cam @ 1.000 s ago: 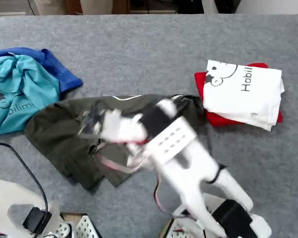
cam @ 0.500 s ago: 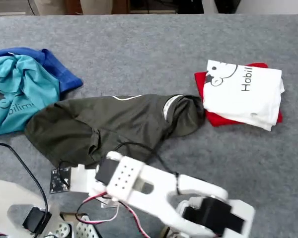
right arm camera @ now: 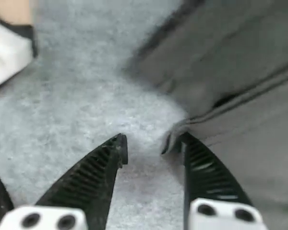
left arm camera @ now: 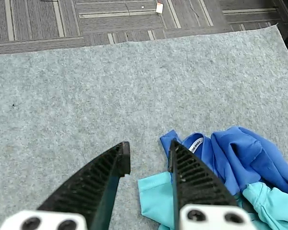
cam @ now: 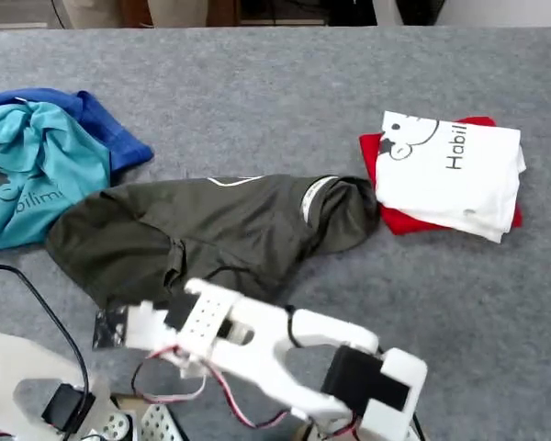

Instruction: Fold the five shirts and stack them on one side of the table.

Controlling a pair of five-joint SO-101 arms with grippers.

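Observation:
An olive shirt (cam: 211,234) lies crumpled across the table's middle. A teal shirt (cam: 32,170) rests on a blue shirt (cam: 101,124) at the left edge. At the right, a folded white shirt (cam: 450,175) sits on a folded red one (cam: 413,223). My right gripper (cam: 110,328) is low at the olive shirt's near left corner. In the right wrist view it (right arm camera: 151,146) is open, with the olive hem (right arm camera: 216,110) beside one finger. My left gripper (left arm camera: 149,152) is open above grey mat, and the blue shirt (left arm camera: 235,153) and teal shirt (left arm camera: 156,201) lie just beyond it.
A grey mat (cam: 285,92) covers the table, bare at the back. The left arm's white base (cam: 18,377) and a black cable (cam: 46,312) sit at the near left corner. Floor strips (left arm camera: 110,19) show past the mat's edge.
My right arm has swung from over the olive shirt's middle down and left to the shirt's near left corner. The shirts have barely shifted.

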